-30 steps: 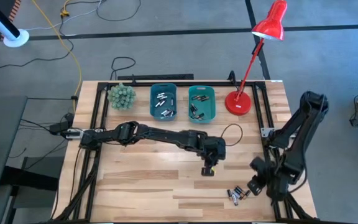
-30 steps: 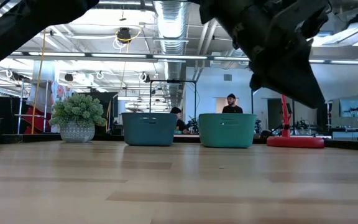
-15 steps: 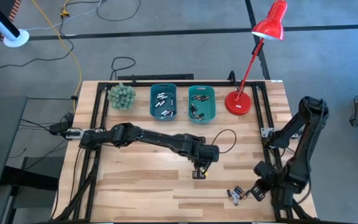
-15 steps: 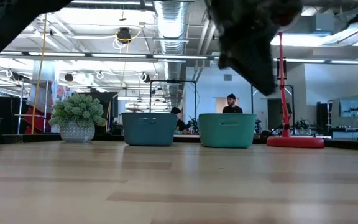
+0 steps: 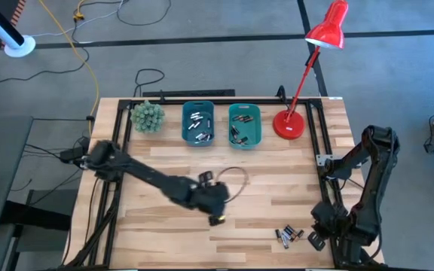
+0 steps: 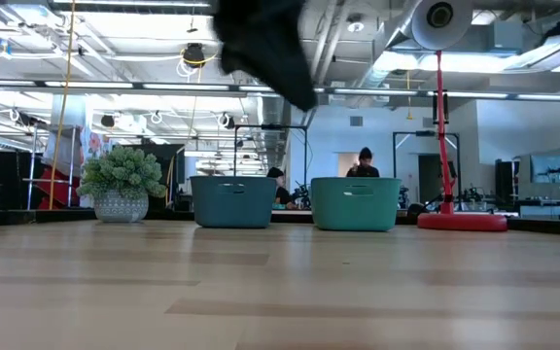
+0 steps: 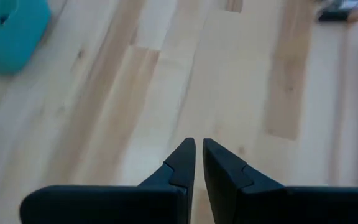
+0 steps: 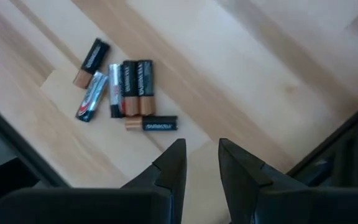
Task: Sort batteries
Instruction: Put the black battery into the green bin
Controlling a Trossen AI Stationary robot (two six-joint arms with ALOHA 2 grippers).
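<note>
At the table's far left stands a spiky green potted plant point(image 5: 148, 117), then a dark teal plastic bin point(image 5: 198, 124) and a lighter teal plastic bin point(image 5: 245, 126), both with small cylindrical cells lying inside, then a red desk lamp point(image 5: 290, 124). The left gripper point(image 5: 215, 216) hangs over bare wood at mid-table, jaws nearly touching and holding nothing. Well to its right, near the front edge, lies a loose cluster of black-and-copper and silver batteries point(image 5: 286, 235). The right gripper point(image 5: 316, 239) sits just beside that cluster, jaws a little apart and empty, the cells lying ahead of its fingertips point(image 8: 174, 163), not between them.
</note>
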